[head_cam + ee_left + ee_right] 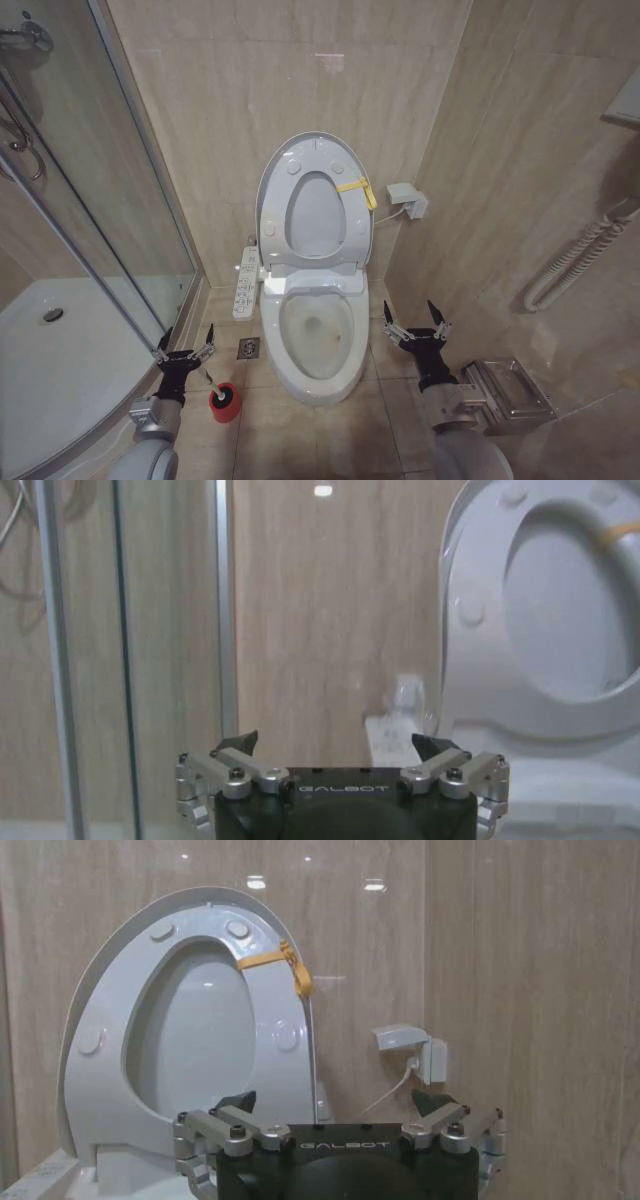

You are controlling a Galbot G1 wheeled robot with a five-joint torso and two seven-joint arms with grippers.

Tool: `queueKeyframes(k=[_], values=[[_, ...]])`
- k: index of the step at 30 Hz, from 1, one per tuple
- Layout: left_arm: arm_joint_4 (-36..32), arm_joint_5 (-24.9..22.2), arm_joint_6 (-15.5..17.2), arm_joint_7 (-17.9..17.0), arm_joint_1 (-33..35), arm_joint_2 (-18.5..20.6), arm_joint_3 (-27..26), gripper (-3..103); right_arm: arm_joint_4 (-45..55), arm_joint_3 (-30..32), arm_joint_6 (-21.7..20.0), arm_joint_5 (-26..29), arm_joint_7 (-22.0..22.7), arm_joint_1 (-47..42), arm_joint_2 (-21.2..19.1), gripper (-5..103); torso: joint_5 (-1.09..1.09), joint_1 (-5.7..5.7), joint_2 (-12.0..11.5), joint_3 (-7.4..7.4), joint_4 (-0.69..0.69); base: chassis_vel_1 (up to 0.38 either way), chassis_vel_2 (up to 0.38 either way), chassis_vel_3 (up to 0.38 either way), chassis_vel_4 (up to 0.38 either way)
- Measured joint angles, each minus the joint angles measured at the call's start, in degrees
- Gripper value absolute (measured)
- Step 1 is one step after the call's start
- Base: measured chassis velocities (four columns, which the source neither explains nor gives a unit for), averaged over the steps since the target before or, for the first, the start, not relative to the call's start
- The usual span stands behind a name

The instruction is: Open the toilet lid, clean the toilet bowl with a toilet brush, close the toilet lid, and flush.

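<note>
The toilet lid [317,215] stands raised against the back wall, with the ring seat [277,215] raised in front of it and a yellow tag [355,187] at the rim. Below them the toilet bowl [318,335] lies open, faintly brown inside. The toilet brush [210,380] stands in its red holder [225,403] on the floor left of the bowl. My left gripper [187,335] is open just above and left of the holder. My right gripper [410,307] is open beside the bowl's right side. Both wrist views face the lid [575,607] [200,1027] past open, empty grippers [335,740] [335,1099].
A glass shower enclosure [120,200] with a white tray [60,360] stands close on the left. A control panel [245,285] hangs beside the seat, above a floor drain [248,347]. On the right wall are a metal box [510,390], a pale coiled hose and a socket [408,200].
</note>
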Motion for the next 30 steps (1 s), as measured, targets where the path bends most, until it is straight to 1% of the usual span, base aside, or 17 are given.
queueKeyframes(k=[2,6,8,10,11,13,14,15,16,17,18,19,21,22,23,25,30], values=[[-3.9,0.51,0.74,-0.43,1.77,0.29,-0.34,100,0.0,0.0,0.0,0.0,0.0,0.0,0.0,100,-0.01,0.0,0.0,0.0,0.0,0.0,0.0,0.0,0.0],[-9.23,1.16,1.68,-0.97,4.19,0.66,-0.81,100,0.0,0.0,0.0,0.0,0.0,0.0,0.0,100,0.0,0.0,0.0,0.0,0.0,0.0,0.0,0.0,0.0],[-9.73,1.21,1.7,-1.0,4.37,0.66,-0.85,100,0.0,-0.01,0.0,0.0,-0.01,0.0,0.0,100,0.02,0.0,0.01,0.0,0.02,0.0,0.0,0.0,0.0],[-12.34,1.43,2.29,-1.39,5.48,0.68,-1.11,100,0.0,0.0,0.0,0.0,-0.01,-0.01,0.0,100,-0.05,0.0,0.0,0.0,-0.02,0.0,0.0,0.0,0.0],[-14.41,1.64,2.68,-1.69,6.31,0.71,-1.39,100,0.0,0.0,0.0,0.0,0.0,0.0,0.0,100,0.0,0.0,0.0,0.0,0.0,0.0,0.0,0.0,0.0],[-15.61,1.76,2.93,-1.87,6.81,0.72,-1.52,100,0.0,0.0,0.0,0.0,0.0,0.0,0.0,100,0.01,0.0,0.0,0.0,0.0,0.0,0.0,0.0,0.0],[-17.49,1.8,3.12,-2.82,7.8,0.83,-1.89,100,0.0,0.0,0.0,0.0,0.0,0.0,0.0,100,-0.02,0.0,0.0,0.0,-0.02,0.0,0.0,0.0,0.0],[-17.77,1.56,2.75,-3.95,8.42,1.03,-2.42,100,0.0,0.0,0.0,0.0,0.0,0.0,0.0,100,0.02,-0.01,0.01,-0.01,0.01,0.0,0.0,0.0,0.0],[-17.35,1.33,2.2,-4.28,8.52,1.14,-2.43,100,0.0,0.0,0.0,0.0,0.0,0.0,0.0,100,0.05,-0.01,0.01,-0.01,0.03,0.0,0.0,0.0,0.0],[-14.69,0.94,0.46,-4.19,7.98,1.36,-2.31,100,0.0,0.0,0.0,0.0,-0.01,0.0,0.0,100,0.0,-0.01,0.01,0.0,0.01,0.0,0.0,0.0,0.0],[-14.69,0.94,0.46,-4.19,7.98,1.36,-2.31,100,0.0,0.0,0.0,0.0,-0.01,0.0,0.0,100,0.0,-0.01,0.01,0.0,0.01,0.0,0.0,0.0,0.0],[-11.82,0.81,-0.9,-3.55,6.98,1.39,-2.0,100,0.0,0.0,0.0,0.0,-0.01,0.0,0.0,100,-0.05,-0.01,0.0,0.0,0.0,0.0,0.0,0.0,0.0],[-9.16,0.49,-2.1,-3.13,5.85,1.35,-1.56,100,0.0,0.0,0.0,0.0,-0.01,0.0,0.0,100,-0.01,0.0,0.0,0.0,-0.01,0.0,0.0,0.0,0.0],[-5.97,0.02,-3.61,-2.78,4.48,1.13,-1.01,100,0.0,0.0,0.0,0.0,0.0,0.0,0.0,100,-0.03,0.0,0.0,0.0,-0.02,0.0,0.0,0.0,0.0],[-5.97,0.02,-3.61,-2.78,4.48,1.13,-1.01,100,0.0,0.0,0.0,0.0,0.0,0.0,0.0,100,-0.03,0.0,0.0,0.0,-0.02,0.0,0.0,0.0,0.0],[-2.32,-0.12,-5.57,-2.45,3.11,0.83,-0.58,100,0.0,0.0,0.0,0.0,0.0,0.0,0.0,100,-0.02,0.0,0.0,0.0,-0.01,0.0,0.0,0.0,0.0],[-0.16,-0.05,-6.71,-2.48,2.4,0.58,-0.43,100,0.0,0.0,0.0,0.0,0.0,0.0,0.0,100,-0.02,0.0,0.0,0.0,0.0,0.0,0.0,0.0,0.0]])
